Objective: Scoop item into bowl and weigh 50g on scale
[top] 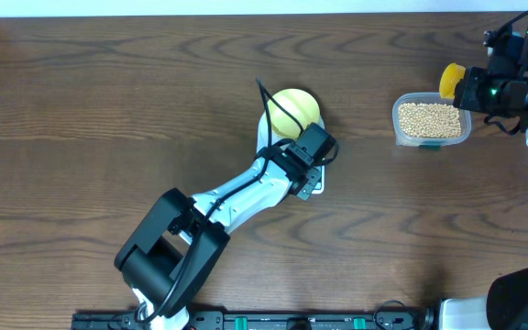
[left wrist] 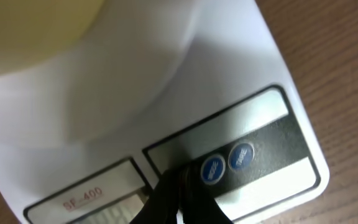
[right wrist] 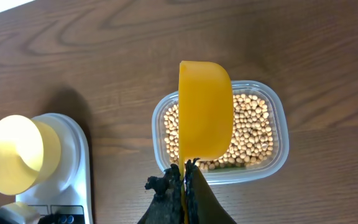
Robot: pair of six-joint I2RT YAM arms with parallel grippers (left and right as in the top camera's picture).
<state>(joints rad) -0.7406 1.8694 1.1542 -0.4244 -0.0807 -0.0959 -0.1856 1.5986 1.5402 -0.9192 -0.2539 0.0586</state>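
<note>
Over the scale (left wrist: pixel 229 62), left pincer (left wrist: pixel 180 177) closed empty, display (left wrist: pixel 112 211) cut off, right pincer (right wrist: pixel 185 171) clamping spoon (right wrist: pixel 205 109).

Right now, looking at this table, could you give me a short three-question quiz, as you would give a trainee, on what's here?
1. True or false: the small round pale-yellow bowl stands on the white rectangular digital scale.
2. What is the right gripper shut on? A) a yellow plastic measuring spoon B) a metal fork C) nothing
3. Fill in: the small round beige beans lie in a clear rectangular plastic ____.
Key: 1 true; 2 A; 3 tub.
</note>
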